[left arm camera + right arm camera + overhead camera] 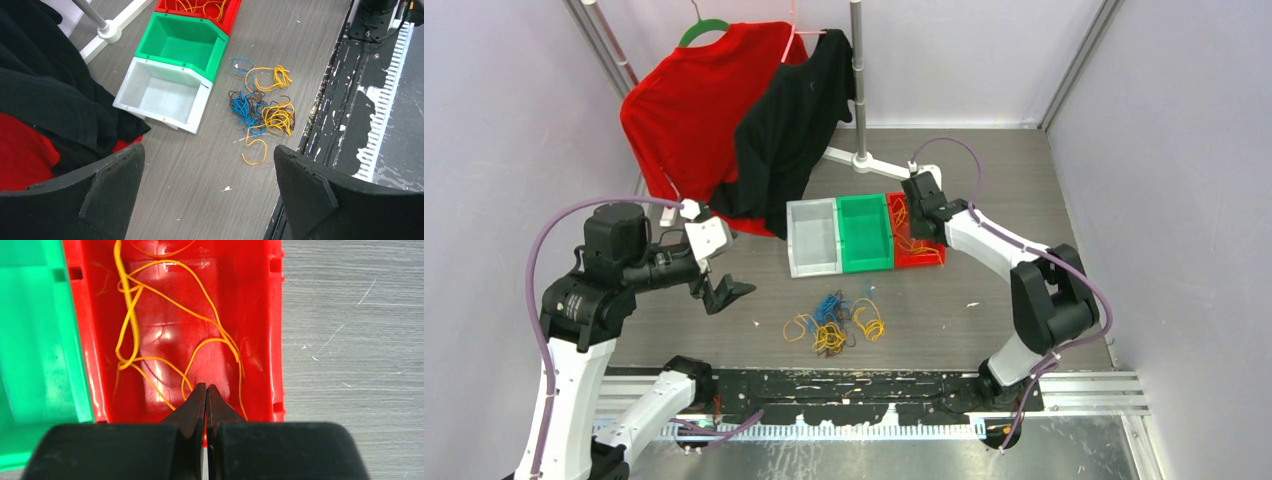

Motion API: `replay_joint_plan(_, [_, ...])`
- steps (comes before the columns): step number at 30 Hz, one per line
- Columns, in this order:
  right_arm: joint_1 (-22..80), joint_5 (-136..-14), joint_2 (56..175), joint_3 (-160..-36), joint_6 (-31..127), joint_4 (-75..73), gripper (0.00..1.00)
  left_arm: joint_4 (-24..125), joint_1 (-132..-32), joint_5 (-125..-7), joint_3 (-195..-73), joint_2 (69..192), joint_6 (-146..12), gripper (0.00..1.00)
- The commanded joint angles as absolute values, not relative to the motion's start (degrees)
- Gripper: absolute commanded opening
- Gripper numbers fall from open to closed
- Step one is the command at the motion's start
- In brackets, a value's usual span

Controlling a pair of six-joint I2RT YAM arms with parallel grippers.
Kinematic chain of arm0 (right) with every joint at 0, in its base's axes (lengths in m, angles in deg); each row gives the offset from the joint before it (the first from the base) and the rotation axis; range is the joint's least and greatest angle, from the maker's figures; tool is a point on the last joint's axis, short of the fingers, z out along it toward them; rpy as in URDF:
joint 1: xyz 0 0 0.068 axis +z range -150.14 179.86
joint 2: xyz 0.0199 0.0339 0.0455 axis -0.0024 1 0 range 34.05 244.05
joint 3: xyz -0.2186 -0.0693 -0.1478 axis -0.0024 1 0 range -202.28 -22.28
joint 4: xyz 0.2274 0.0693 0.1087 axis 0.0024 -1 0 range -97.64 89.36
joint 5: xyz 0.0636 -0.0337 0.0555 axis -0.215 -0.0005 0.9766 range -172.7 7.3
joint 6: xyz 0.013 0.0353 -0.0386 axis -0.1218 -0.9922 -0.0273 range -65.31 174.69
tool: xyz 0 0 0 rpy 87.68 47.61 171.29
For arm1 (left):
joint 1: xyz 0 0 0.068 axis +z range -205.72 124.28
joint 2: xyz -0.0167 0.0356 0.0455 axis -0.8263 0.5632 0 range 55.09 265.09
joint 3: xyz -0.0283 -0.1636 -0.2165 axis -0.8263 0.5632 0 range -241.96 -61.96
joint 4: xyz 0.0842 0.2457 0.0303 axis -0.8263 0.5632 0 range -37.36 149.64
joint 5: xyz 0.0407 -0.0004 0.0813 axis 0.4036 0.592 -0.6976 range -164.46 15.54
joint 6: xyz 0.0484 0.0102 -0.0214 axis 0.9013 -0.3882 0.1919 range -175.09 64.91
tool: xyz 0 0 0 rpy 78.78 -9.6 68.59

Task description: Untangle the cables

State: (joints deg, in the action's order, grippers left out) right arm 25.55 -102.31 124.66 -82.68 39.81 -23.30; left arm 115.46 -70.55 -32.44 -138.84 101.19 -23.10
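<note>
The cables (260, 107) were seen bunched in a yellow, blue and dark knot on the surface (200, 170), near the green bin (175, 47); several yellow strands (127, 360) lay in the red bin (272, 340). The right fingers (192, 407) were pressed together low inside that bin, though whether a strand was pinched could not be told. The left fingers (112, 187) were held wide apart, clear of the knot. If a caught strand were lifted away, sorted cable could be dragged out; a broad grab at the knot could tighten it.
</note>
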Motion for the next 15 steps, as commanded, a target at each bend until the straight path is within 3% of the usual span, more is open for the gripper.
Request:
replay_joint_plan(1, [24.70, -101.81, 126.14, -87.35, 41.20, -22.70, 0.05, 117.11, -70.35, -32.22, -138.95, 100.43, -23.09, 1.00])
replay_joint_plan(3, [26.52, -101.42, 123.28, -87.32, 40.86, -22.79, 0.13, 117.53, -70.38, -32.22, -138.22, 100.39, -23.54, 1.00])
replay_joint_plan(5, [29.92, -101.54, 119.69, -86.52, 40.83, -22.34, 0.31, 117.75, -70.32, -32.41, -137.16, 100.72, -24.11, 0.99])
replay_joint_plan(9, [37.61, -103.76, 114.03, -85.17, 38.34, -25.88, 0.44, 116.88, -70.39, -33.77, -136.16, 102.26, -26.58, 0.99])
replay_joint_plan(13, [45.39, -103.89, 109.22, -81.49, 34.69, -25.86, 0.77, 116.78, -70.31, -33.52, -134.46, 103.70, -28.96, 0.99])
replay_joint_plan(14, [46.64, -102.64, 108.19, -81.01, 34.08, -25.27, 0.95, 116.31, -70.34, -33.30, -133.05, 103.65, -29.44, 0.99])
replay_joint_plan(15, [47.19, -99.36, 107.25, -80.84, 33.82, -24.55, 1.00, 115.77, -70.34, -32.93, -131.52, 103.46, -29.83, 0.99])
